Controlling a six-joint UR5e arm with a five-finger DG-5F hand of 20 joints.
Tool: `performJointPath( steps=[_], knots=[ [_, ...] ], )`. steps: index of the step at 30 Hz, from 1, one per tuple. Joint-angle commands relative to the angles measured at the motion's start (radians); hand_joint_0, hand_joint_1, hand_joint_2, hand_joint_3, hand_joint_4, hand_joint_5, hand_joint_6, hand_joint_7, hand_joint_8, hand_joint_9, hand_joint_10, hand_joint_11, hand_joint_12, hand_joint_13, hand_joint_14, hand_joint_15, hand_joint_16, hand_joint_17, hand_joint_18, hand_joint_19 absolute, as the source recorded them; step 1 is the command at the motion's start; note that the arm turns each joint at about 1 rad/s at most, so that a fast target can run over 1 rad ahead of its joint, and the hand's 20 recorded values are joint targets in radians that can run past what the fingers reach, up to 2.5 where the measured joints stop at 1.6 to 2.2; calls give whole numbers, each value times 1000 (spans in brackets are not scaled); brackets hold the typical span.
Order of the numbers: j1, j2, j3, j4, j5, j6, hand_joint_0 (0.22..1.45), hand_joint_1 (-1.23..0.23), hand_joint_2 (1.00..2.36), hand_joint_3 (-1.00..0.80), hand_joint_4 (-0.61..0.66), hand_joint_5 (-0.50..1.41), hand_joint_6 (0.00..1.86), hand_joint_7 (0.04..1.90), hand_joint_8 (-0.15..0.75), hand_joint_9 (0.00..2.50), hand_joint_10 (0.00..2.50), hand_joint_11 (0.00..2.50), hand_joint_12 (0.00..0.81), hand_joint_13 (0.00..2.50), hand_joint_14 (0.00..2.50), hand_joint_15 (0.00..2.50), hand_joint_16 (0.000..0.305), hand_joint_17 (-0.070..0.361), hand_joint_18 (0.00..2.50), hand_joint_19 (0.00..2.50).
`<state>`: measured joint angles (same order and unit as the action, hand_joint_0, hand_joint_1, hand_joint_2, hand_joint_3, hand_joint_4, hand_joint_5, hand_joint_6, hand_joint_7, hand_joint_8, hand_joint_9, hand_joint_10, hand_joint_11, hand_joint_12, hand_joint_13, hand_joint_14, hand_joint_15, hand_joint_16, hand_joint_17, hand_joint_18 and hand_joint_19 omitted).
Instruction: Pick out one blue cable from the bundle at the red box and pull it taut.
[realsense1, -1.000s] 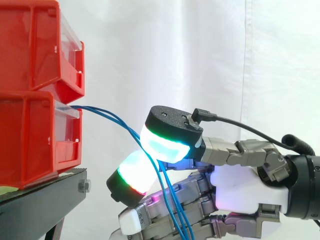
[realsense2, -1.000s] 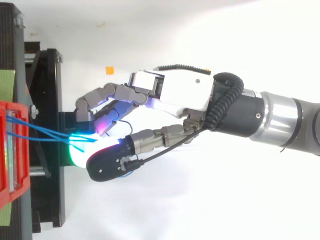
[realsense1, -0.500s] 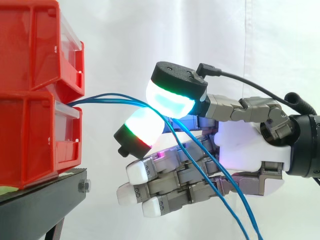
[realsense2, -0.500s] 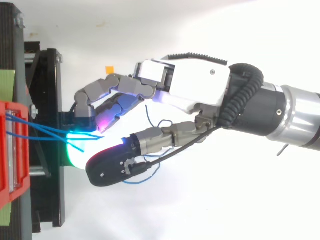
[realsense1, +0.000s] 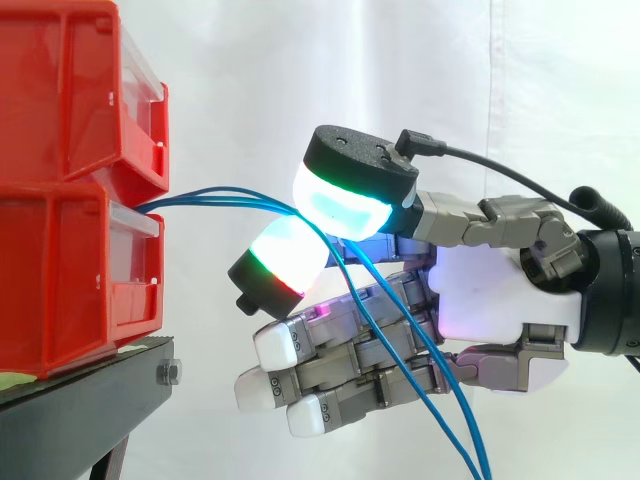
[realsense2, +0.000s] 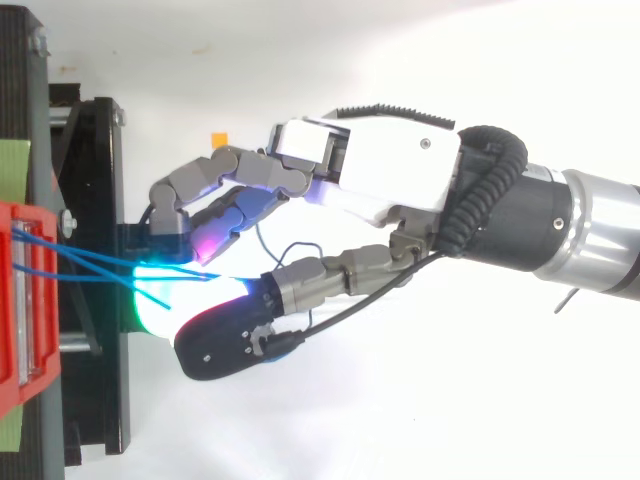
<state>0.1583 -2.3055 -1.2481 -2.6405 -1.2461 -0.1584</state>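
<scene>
Two blue cables (realsense1: 200, 195) leave the lower red bin (realsense1: 60, 280) and run nearly level to the hand (realsense1: 500, 300), which sits just right of the bin. Two glowing pads (realsense1: 345, 200) pinch the cables. The other fingers (realsense1: 330, 378) lie curled together below. Past the pinch, the cables slant down across them.

No legible text, numbers, signs; red bins (realsense1: 60, 270) seemingly unmarked.

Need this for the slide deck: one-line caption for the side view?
Hand pinches blue cables between glowing pads, cables running nearly level from the lower red bin, slack hanging below.
</scene>
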Motion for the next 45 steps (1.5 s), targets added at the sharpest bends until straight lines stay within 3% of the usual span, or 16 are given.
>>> performJointPath(
  steps=[1,11,15,23,27,31,37,45],
  knots=[
    [0,0,1,-6,-1,-1,653,-841,1012,-367,51,-169,874,1080,251,857,15,363,317,709,7,160,49,110,619,391],
    [-2,0,-1,-10,-3,-3,708,-903,1000,-500,36,-177,886,1051,251,854,16,369,313,731,7,164,48,109,665,383],
    [-2,0,-1,-10,-1,-3,711,-949,1000,-500,90,-182,890,1051,250,856,14,389,311,756,7,175,48,108,703,380],
    [-3,0,-1,-12,0,-3,581,-923,1000,-500,139,-180,887,1014,255,884,14,399,310,768,9,199,49,110,712,416],
    [-3,0,-1,-9,0,-3,533,-837,1000,-500,141,-164,865,1027,262,943,14,406,320,790,9,202,50,113,731,416],
    [-3,0,-1,-9,2,-4,509,-605,1000,-500,132,-142,824,994,253,976,13,366,325,805,8,192,51,115,742,423],
    [-2,0,-1,-6,2,-4,530,-420,1000,-500,110,-117,774,1088,244,1012,13,359,316,805,8,199,49,111,723,450],
    [-3,0,-1,-6,0,-4,594,-390,1000,-500,95,-114,763,1128,234,1027,14,374,309,800,9,218,47,105,698,475]
  ],
)
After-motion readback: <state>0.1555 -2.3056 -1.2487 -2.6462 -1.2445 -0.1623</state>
